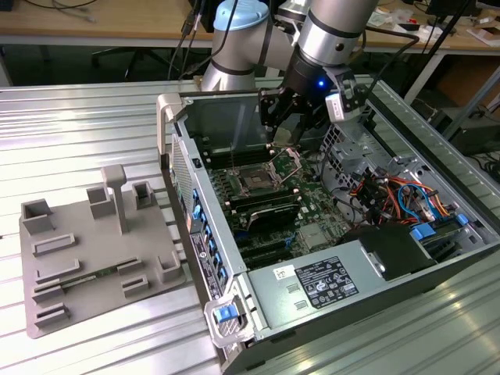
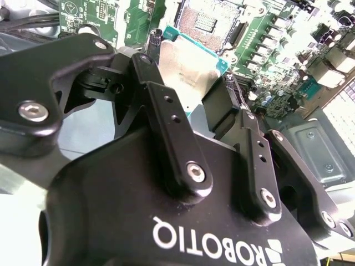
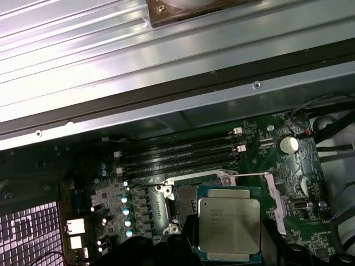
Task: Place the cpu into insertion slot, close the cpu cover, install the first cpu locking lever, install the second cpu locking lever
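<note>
The black 2-finger gripper (image 2: 188, 86) is clamped on opposite edges of the small square silvery-topped cpu (image 3: 229, 230), holding it above the green motherboard (image 3: 308, 177). Its metal face points away from the board, with its edges roughly parallel to the open square black insertion slot (image 3: 183, 202) just beside it.

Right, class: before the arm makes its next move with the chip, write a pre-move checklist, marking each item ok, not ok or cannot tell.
1. The cpu is held by the gripper: ok, fingers sit on opposite edges.
2. The insertion slot is empty: ok, its dark centre is bare.
3. The cpu cover is raised off the slot: ok, it stands tilted up beside it.
4. The cpu is level: cannot tell.
5. The cpu's corners are matched to the slot: cannot tell.
</note>
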